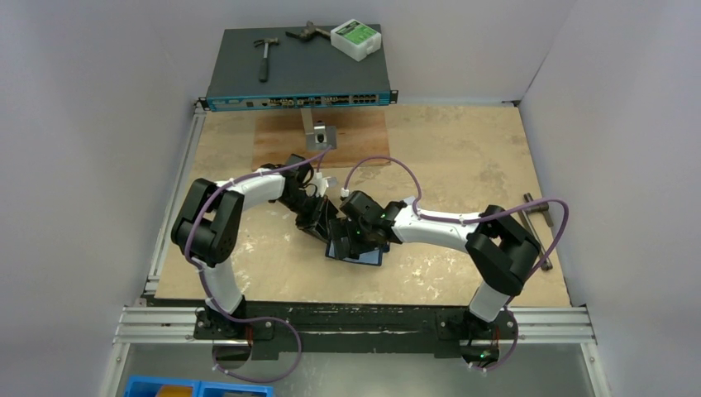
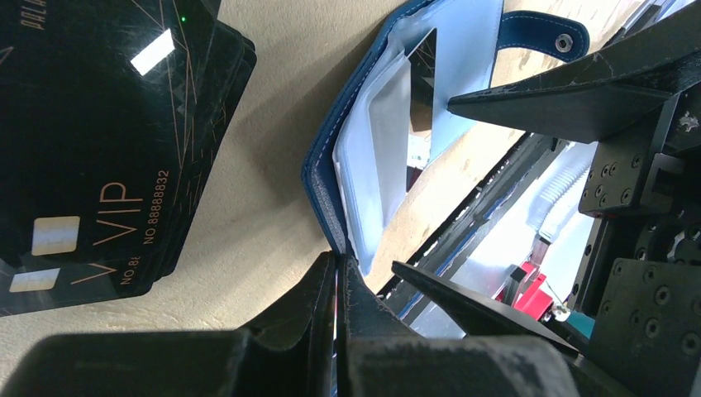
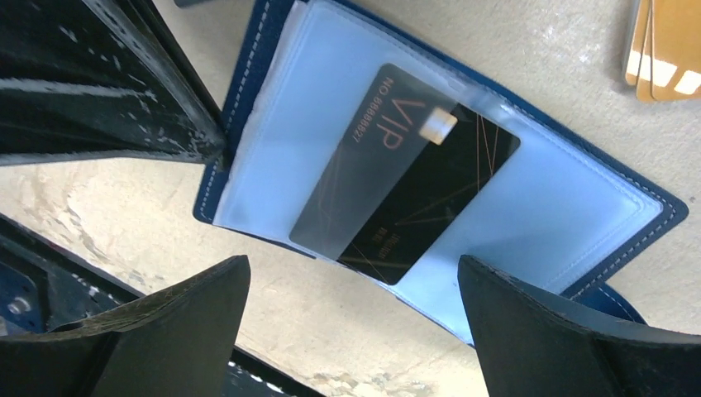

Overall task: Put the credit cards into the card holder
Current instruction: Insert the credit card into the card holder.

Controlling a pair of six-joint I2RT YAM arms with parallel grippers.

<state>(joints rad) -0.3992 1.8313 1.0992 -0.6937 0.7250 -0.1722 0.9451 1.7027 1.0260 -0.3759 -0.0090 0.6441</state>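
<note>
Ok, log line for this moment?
left jaws: shut on card holder edge | right jaws: open above it | black card: partly inserted | gold cards: not yet loaded

Navy card holder [image 3: 562, 207], black gold-lettered card [image 3: 413, 174]

Blue card holder [image 3: 570, 223] open, black card [image 3: 413, 182] half-inserted

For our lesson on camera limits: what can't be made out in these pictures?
Top view: holder mostly hidden under the arms.
Left wrist: black cards cut off by the left edge; count unclear.
Right wrist: gold cards cut off by the top corner; count unclear.
</note>
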